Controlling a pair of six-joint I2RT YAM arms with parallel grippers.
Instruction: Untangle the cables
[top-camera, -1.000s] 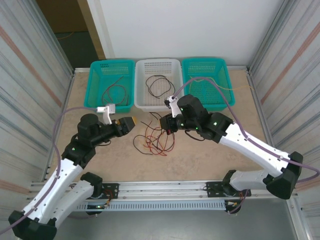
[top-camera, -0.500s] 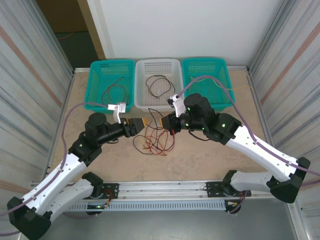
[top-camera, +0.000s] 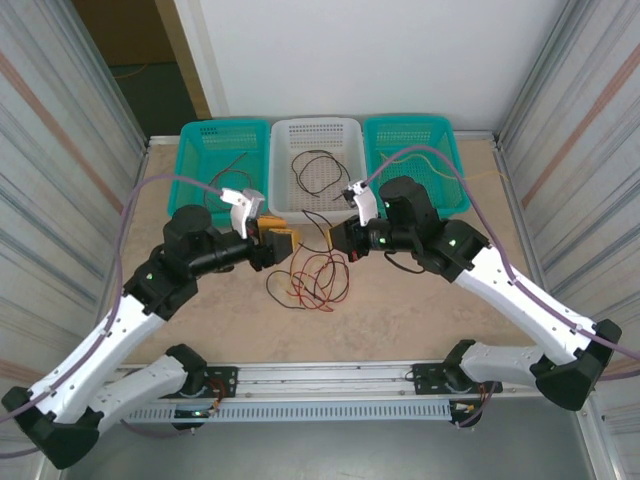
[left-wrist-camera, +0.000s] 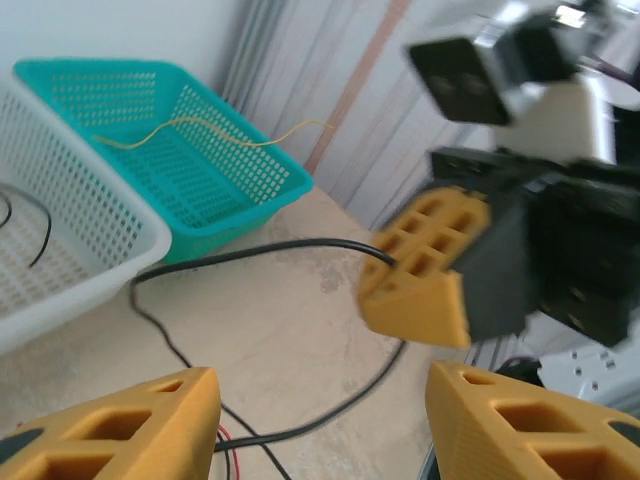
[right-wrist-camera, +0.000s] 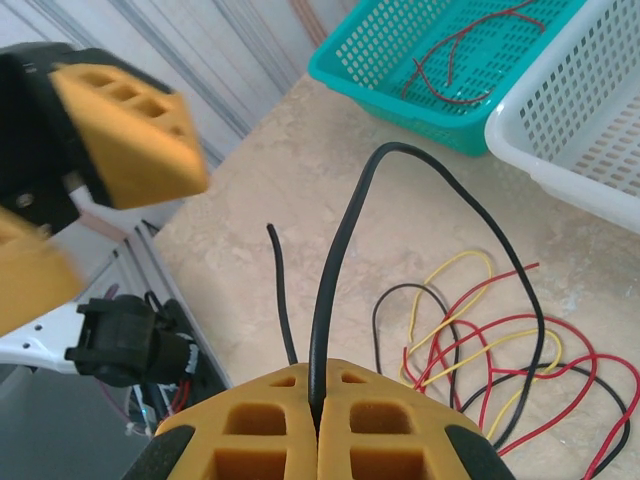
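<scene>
We list the right hand (right-wrist-camera: 318, 390) pressed together, pinching one black cable (right-wrist-camera: 336, 260). We note the left hand (left-wrist-camera: 320, 400) spread; other cables (top-camera: 312, 282) lie tangled on the bench (top-camera: 420, 310).

Three baskets line the far edge of the table (top-camera: 420, 320) side by side: left basket (top-camera: 225, 124), middle basket (top-camera: 316, 121), right basket (top-camera: 410, 119). The cables (top-camera: 310, 280) lie heaped on the table just before the middle one, perhaps touching its near wall, with the left gripper (top-camera: 281, 240) on one side and the right gripper (top-camera: 335, 237) on the other.
</scene>
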